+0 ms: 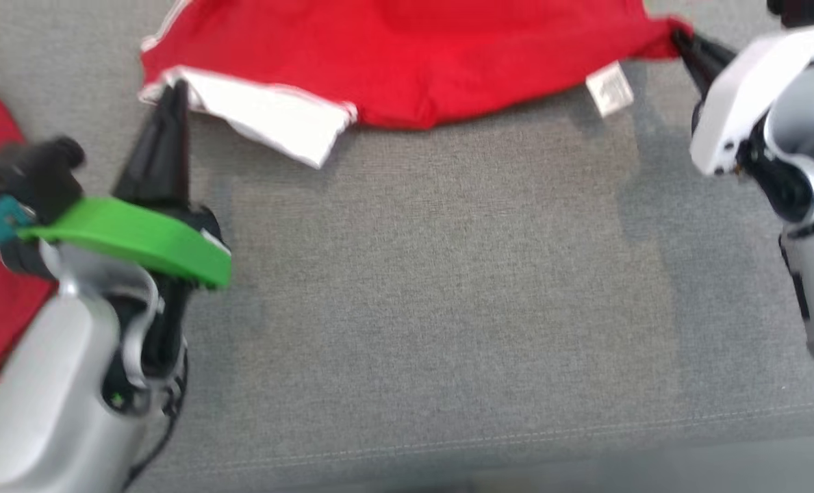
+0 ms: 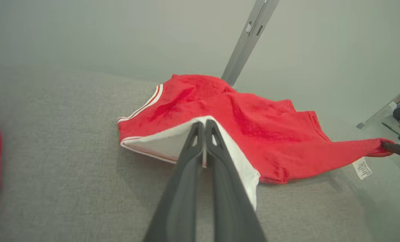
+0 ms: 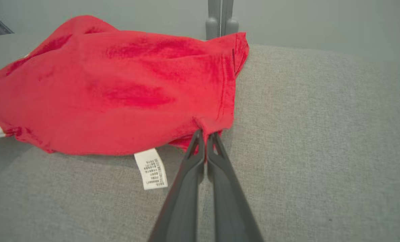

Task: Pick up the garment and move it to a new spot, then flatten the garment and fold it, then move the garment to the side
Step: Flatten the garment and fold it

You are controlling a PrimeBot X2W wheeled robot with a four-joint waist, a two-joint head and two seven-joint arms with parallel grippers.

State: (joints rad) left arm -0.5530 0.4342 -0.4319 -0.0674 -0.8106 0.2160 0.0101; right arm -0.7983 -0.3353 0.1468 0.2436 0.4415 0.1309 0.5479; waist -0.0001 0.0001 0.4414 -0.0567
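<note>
Garment (image 1: 413,61) ends clamped in left gripper (image 1: 172,92), right gripper (image 1: 680,41)

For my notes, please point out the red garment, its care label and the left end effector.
red garment (image 1: 413,61), head view, cloth middle
care label (image 3: 151,169), right wrist view, tag centre
left end effector (image 2: 205,125), left wrist view, between fingertips

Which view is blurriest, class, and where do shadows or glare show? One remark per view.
Head view: blurred throughout, the left gripper smeared, soft shadow under the red garment. Left wrist view: sharper, wall hazy, even light. Right wrist view: crispest, the care label nearly legible, no glare.
</note>
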